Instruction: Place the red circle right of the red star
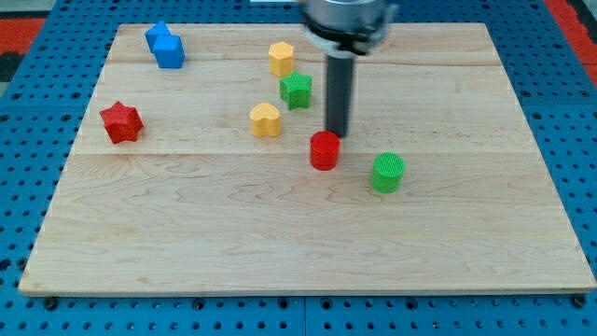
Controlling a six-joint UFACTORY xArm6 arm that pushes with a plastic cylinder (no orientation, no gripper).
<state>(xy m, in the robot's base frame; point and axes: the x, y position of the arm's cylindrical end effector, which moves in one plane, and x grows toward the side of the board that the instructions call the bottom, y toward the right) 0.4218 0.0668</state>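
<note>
My tip (336, 136) is a plain dark rod w/ nothing held. It sits just above the red circle (325, 150), at its top-right edge, touching or almost; can't tell which. The red circle is near the board's (280, 252) middle. The red star (121, 122) is far off at the view's left. Green circle (387, 173) is just right of the red circle. Yellow heart (266, 119), green star (296, 90) & yellow hexagon (281, 58) sit left of the rod. Blue block (165, 46) is top left.
</note>
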